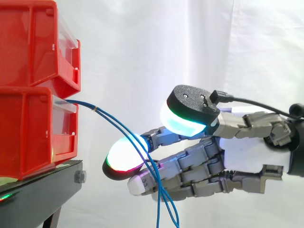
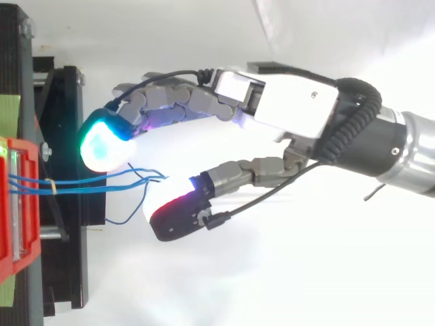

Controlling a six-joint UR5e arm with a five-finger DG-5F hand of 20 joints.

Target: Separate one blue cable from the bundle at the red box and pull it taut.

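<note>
You see the fingers (image 2: 173, 204) relaxed and apart, gripping nothing, w/ a gap to the thumb (image 2: 102, 144). The blue cables (image 2: 81, 182) pass thru this gap, touch the red-white pad, then hang down. The hand (image 2: 299, 109) is near the red box (image 1: 28, 128), where the cables come out, tied w/ a yellow band (image 2: 50, 183).

White-and-grey hand (image 2: 299, 102) with glowing cyan and red-rimmed pads (image 2: 102, 146).
</note>
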